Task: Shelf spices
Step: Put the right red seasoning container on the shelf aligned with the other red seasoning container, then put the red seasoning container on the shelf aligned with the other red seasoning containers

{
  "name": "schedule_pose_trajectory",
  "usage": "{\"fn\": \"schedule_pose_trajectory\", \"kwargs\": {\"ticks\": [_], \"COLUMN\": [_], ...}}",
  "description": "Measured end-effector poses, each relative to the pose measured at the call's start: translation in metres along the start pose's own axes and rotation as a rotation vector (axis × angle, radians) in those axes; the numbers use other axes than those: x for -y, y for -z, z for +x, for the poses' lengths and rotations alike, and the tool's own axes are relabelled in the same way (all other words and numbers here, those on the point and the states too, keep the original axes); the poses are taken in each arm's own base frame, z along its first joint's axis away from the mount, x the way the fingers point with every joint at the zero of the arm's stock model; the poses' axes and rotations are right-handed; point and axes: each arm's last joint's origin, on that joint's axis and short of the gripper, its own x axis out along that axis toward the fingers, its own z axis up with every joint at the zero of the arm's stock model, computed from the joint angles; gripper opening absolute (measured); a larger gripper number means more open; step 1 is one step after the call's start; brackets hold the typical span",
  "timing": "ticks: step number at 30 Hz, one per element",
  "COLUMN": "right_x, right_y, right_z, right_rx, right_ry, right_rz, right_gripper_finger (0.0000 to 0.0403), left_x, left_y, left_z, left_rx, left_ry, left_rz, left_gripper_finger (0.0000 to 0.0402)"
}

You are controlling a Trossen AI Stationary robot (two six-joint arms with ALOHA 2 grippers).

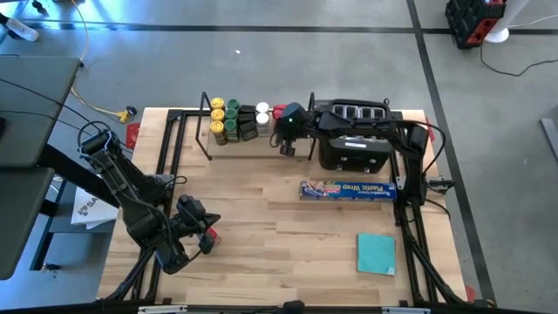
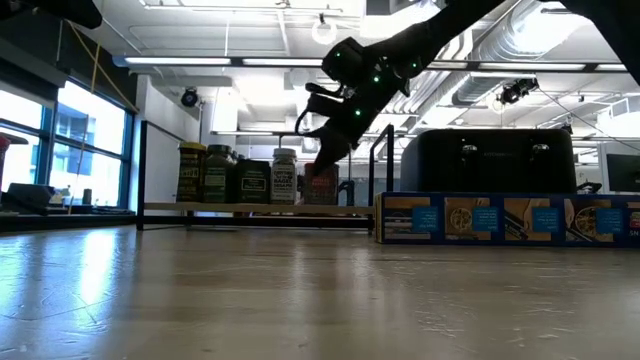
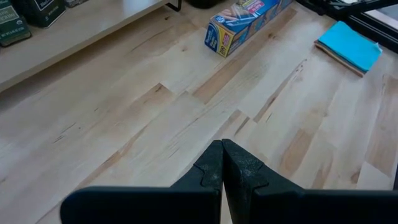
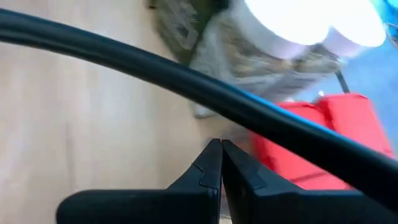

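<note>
The right gripper point(image 1: 286, 146) hung at upper centre of the high view, fingers pressed together w/ nothing between them, over the shelf's point(image 1: 187, 138) right end and left of the black toaster point(image 1: 353, 137). In its own wrist view the shut fingertips point(image 4: 221, 163) pointed at the wooden floor under a black rod point(image 4: 186, 79) crossing the frame; red square tins point(image 4: 311, 140) lay beyond at lower right, two white-capped jars point(image 4: 292, 28) at top.

In the low view the same gripper point(image 2: 322, 152) came down from upper centre, tips just above and in front of a red tin point(image 2: 321, 186) at the right end of the row. The spices point(image 1: 237, 120) stood bunched on the shelf approx. upper centre-left of the high view: yellow- and green-lidded jars at left, black ones in the middle, white caps and a red tin at right.

The blue plastic-wrap box point(image 1: 347, 189) lay right of centre below the toaster; a flat teal square point(image 1: 376, 254) sat at lower right.

The left gripper point(image 1: 206, 234) waited at lower left of the high view, well apart from the shelf, its fingers point(image 3: 211, 165) shut tight over the tabletop point(image 3: 124, 124).
</note>
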Motion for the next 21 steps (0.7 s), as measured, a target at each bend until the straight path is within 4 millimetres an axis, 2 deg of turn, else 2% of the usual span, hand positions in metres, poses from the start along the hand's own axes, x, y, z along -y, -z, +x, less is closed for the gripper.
{"fn": "schedule_pose_trajectory", "kwargs": {"ticks": [2, 6, 12, 16, 21], "right_x": [-0.008, -0.029, -0.092, -0.136, -0.172], "right_y": [-0.004, -0.021, -0.041, -0.038, -0.026], "right_z": [-0.005, -0.037, -0.1, -0.142, -0.188], "right_rx": [0.004, 0.043, 0.112, 0.128, 0.163], "right_ry": [-0.022, -0.077, -0.203, -0.229, -0.191], "right_rz": [-0.028, -0.08, -0.168, -0.239, -0.296], "right_gripper_finger": [0.0005, 0.0004, 0.0001, 0.0, 0.0], "left_x": [0.0, 0.002, 0.013, 0.018, 0.022], "left_y": [0.0, 0.002, 0.021, 0.043, 0.063], "left_z": [0.0, 0.0, 0.005, 0.007, 0.001], "left_rx": [0.0, -0.038, -0.213, -0.469, -0.7], "left_ry": [0.0, 0.01, 0.028, -0.007, -0.063], "left_rz": [0.0, 0.013, 0.079, 0.065, -0.049], "left_gripper_finger": [0.0, 0.0, 0.0, 0.0, 0.0]}}
